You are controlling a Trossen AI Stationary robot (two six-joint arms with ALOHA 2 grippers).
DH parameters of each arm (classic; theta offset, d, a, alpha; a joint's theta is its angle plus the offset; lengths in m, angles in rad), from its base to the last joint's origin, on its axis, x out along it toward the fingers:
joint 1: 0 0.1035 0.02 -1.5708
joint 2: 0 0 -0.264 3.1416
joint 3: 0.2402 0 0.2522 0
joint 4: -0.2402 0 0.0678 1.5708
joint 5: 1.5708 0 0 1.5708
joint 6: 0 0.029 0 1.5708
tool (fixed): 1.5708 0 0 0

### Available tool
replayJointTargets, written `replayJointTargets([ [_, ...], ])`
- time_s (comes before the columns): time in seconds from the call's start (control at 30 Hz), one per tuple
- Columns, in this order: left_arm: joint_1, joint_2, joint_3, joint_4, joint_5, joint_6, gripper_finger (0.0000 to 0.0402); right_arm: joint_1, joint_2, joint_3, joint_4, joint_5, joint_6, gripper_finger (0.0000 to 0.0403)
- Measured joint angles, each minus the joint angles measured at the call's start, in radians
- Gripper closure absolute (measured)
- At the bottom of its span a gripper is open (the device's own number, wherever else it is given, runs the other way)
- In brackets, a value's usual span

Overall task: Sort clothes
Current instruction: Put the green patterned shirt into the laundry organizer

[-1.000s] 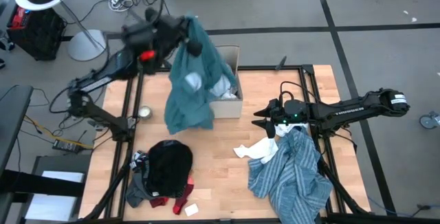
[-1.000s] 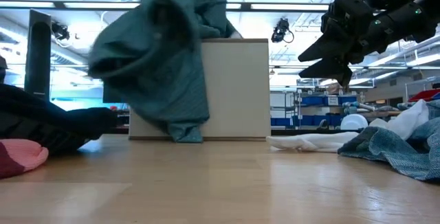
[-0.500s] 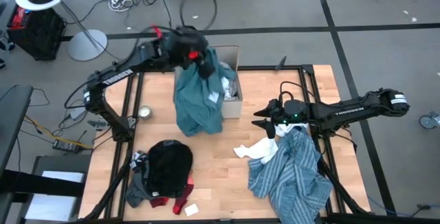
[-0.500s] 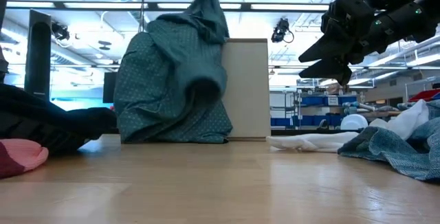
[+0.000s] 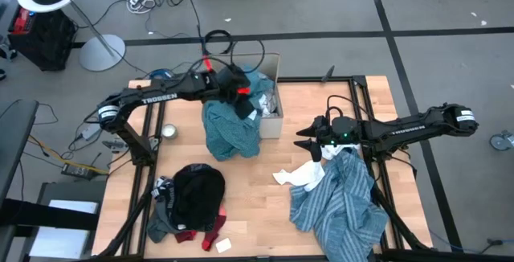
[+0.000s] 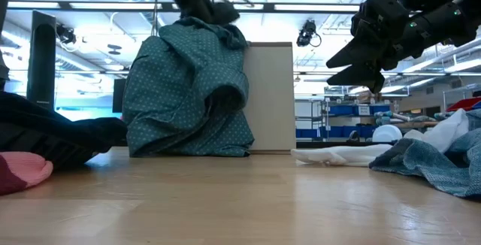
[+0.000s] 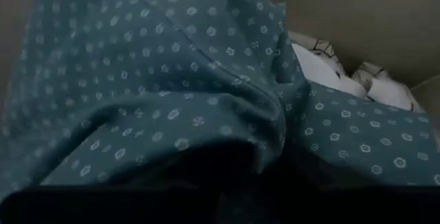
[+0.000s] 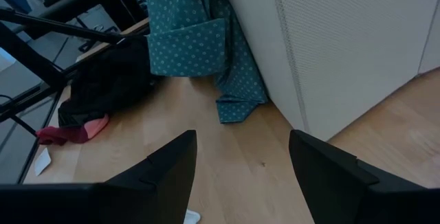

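Presently the left gripper (image 5: 241,93), its jaw state indiscernible, sits over the box (image 5: 271,122) where the teal shirt (image 5: 231,129) drapes from rim to table, while the right gripper (image 5: 308,143) waits partly open near the striped shirt (image 5: 337,198); next, seemingly, tucking the overhang inside.

Teal dotted fabric shirt (image 5: 231,125): draped, upper centre. Blue-white striped shirt (image 5: 337,206): crumpled, lower right. White cloth (image 5: 301,175): touching it. Black garment (image 5: 197,194), red pieces (image 5: 210,236): heaped, lower left.
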Motion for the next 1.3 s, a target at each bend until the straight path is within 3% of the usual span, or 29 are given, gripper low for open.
replayJointTargets([
  [0.23, 0.023, 0.077, -0.089, 0.164, 0.032, -0.081, 0.0278, 0.0, 0.0, 0.0, 0.002, 0.0, 0.0, 0.017],
  [0.3, 0.044, 0.121, -0.088, 0.202, 0.094, -0.135, 0.0278, 0.0, 0.0, 0.0, 0.004, 0.0, 0.0, 0.017],
  [0.4, 0.072, 0.199, -0.099, 0.227, 0.157, -0.19, 0.0278, 0.0, 0.0, 0.0, 0.003, 0.0, 0.001, 0.017],
  [0.7, 0.084, 0.285, -0.089, 0.233, 0.175, -0.223, 0.0278, 0.0, 0.0, 0.0, -0.003, 0.0, 0.001, 0.017],
  [0.87, 0.076, 0.209, -0.045, 0.19, 0.174, -0.161, 0.0278, 0.0, 0.0, 0.0, -0.002, 0.0, -0.002, 0.017],
  [1.07, 0.062, 0.031, -0.005, 0.191, 0.174, -0.127, 0.0278, 0.0, 0.0, 0.0, -0.002, 0.0, -0.004, 0.017],
  [1.3, -0.015, -0.161, -0.005, 0.053, 0.033, -0.085, 0.0278, 0.002, 0.0, 0.0, -0.001, 0.0, -0.008, 0.017],
])
